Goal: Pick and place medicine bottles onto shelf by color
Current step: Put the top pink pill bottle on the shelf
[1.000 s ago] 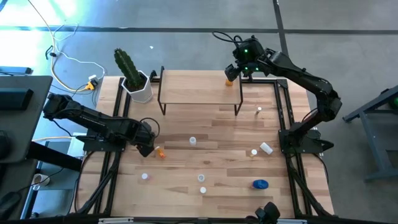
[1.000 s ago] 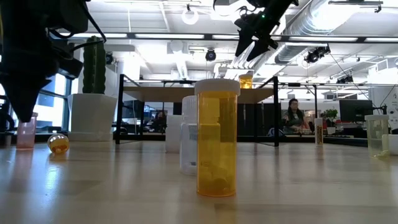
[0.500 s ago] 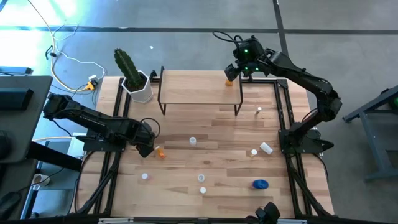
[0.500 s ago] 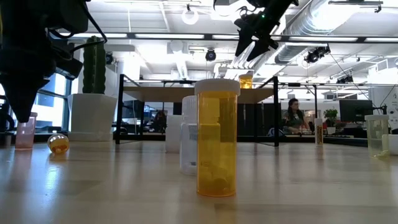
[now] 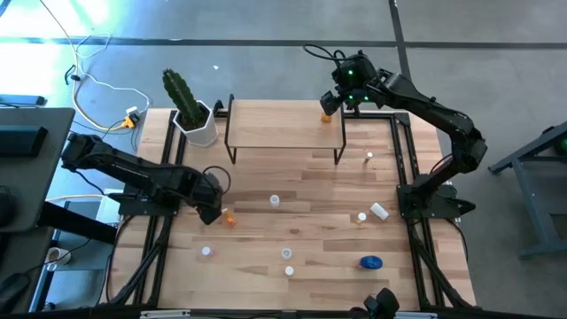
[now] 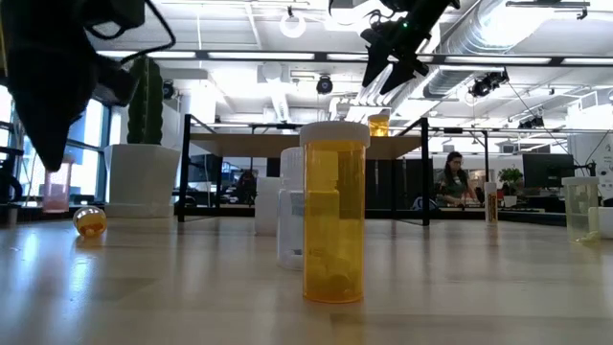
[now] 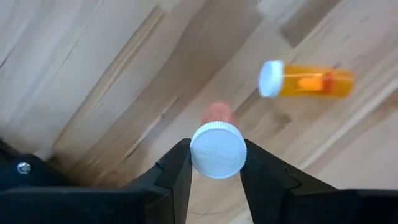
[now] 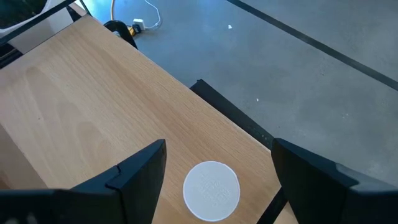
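Pink bottle [image 7: 217, 149] pinched in left tool [image 7: 216, 163], clear of table, right tool [image 8: 214, 163] spread wide above capped bottle [image 8: 211, 190]

The shelf [image 5: 283, 124] stands at the table's [image 5: 310, 257] far edge, with the potted cactus [image 5: 188, 108] just beside its left end. One bottle [image 5: 327, 112] stands on the shelf's right end. In front of the shelf, other bottles [image 5: 275, 201] lie scattered, well apart, across the table.

Pink bottle [image 6: 56, 195], white cap; orange bottle [image 7: 308, 81]; light-wood shelf [image 5: 283, 125].
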### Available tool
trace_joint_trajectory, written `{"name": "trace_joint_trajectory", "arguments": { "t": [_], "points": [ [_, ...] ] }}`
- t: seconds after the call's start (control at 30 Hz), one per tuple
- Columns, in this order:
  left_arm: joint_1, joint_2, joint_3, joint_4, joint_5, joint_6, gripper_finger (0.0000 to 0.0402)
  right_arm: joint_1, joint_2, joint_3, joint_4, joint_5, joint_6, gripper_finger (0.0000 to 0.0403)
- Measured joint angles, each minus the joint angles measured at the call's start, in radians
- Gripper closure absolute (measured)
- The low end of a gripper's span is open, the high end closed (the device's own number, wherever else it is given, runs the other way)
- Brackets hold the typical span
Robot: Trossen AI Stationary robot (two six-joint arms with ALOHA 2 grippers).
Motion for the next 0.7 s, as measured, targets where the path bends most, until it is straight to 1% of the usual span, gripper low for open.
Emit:
{"name": "trace_joint_trajectory", "arguments": {
  "t": [0.27, 0.7],
  "points": [
    [0.022, 0.0, 0.128, -0.005, 0.003, 0.089, 0.0291, 0.0, 0.0, 0.0, 0.0, 0.0, 0.003, 0.0121],
    [0.174, 0.0, 0.347, -0.007, 0.0, 0.387, 0.0291, 0.0, 0.0, 0.0, 0.0, 0.0, 0.026, 0.0121]
  ]
}}
